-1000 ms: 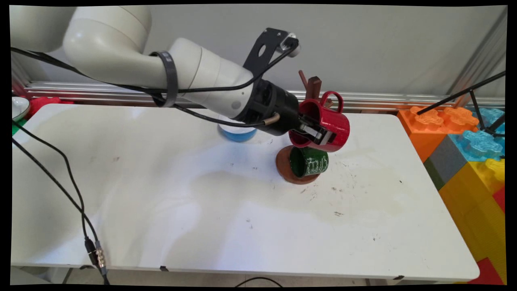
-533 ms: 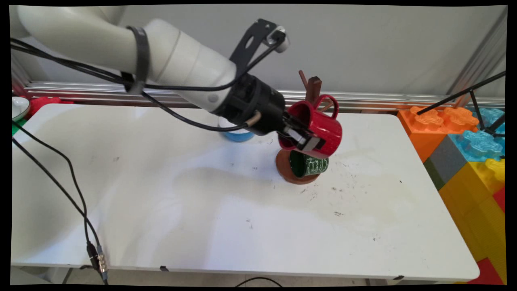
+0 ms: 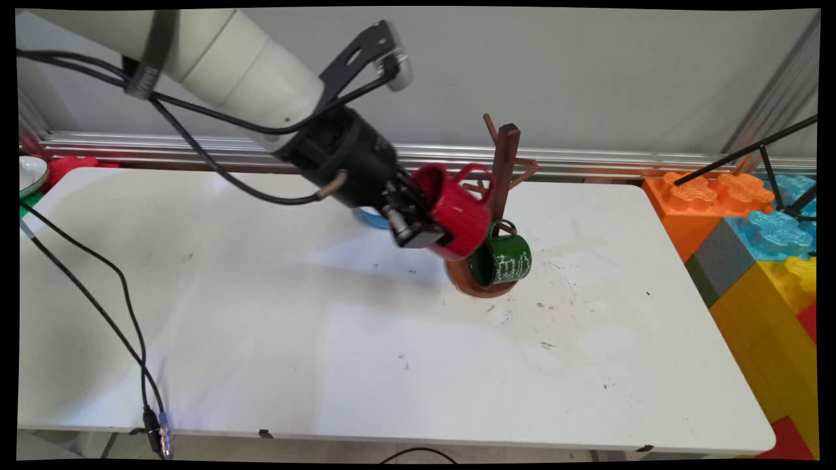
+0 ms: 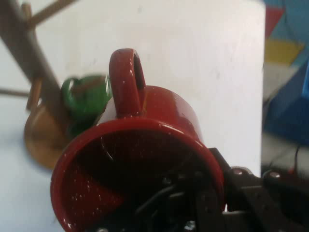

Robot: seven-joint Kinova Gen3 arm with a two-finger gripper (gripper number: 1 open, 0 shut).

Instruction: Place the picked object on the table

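Main view: black two-finger tool (image 3: 418,225) is gripping glossy red enamel mug (image 3: 457,209) by its rim, beside brown wooden mug tree (image 3: 501,171) near the counter's (image 3: 261,313) far edge; handle alignment matters.

The green mug (image 3: 506,260) has small white writing on its side. The marks are too tiny to read, so no word on it can be told. No other words, numbers or signs can be read.
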